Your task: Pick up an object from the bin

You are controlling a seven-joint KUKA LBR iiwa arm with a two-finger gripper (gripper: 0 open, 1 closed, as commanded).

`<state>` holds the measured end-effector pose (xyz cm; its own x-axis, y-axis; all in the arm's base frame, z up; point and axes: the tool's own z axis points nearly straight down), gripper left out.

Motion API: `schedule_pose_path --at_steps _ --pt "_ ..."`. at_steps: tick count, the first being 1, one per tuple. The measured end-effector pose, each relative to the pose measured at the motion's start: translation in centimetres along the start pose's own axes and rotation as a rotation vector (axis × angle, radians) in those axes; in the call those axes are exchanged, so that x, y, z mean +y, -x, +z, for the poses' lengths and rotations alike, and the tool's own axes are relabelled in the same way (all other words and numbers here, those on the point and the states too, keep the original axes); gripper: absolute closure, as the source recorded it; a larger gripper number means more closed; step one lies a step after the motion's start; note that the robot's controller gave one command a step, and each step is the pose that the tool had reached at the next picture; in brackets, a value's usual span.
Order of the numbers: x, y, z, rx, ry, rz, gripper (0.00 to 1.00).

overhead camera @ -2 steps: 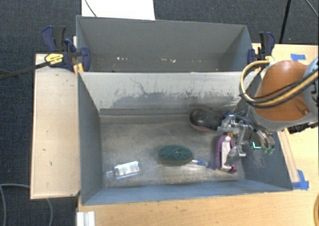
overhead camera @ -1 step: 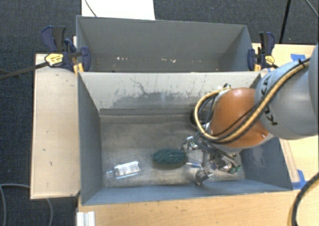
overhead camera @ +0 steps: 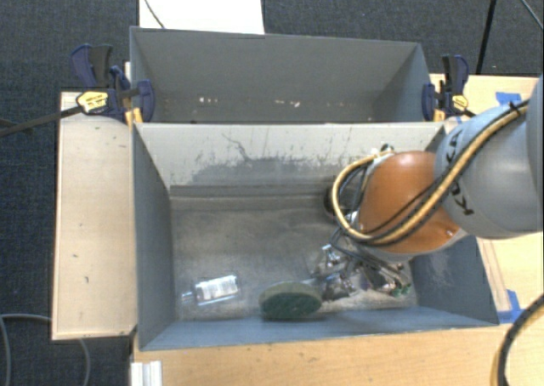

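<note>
Dark green oval pad (overhead camera: 291,302) is lying flat on the floor of the grey bin (overhead camera: 153,231), right up against the near wall, roughly mid-width. A small clear plastic packet (overhead camera: 210,290) is lying to its left, well apart, also close to the near wall. Gripper (overhead camera: 338,275) is sitting low over the floor just right of the green pad, with its metal tip near the pad's right edge. Whether it is touching the pad, can't tell. Whether it is apart or together, can't tell either, since the wrist is covering it. Farther back, the arm's orange cover (overhead camera: 399,206) with looped cables is hanging over the floor's right side, reaching in from the right.
</note>
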<state>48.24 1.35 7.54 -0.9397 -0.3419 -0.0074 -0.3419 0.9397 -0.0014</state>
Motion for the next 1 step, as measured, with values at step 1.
schedule_pose_path --at_steps 1 --pt "-8.09 1.00 -16.96 0.000 -0.004 -0.245 1.00"
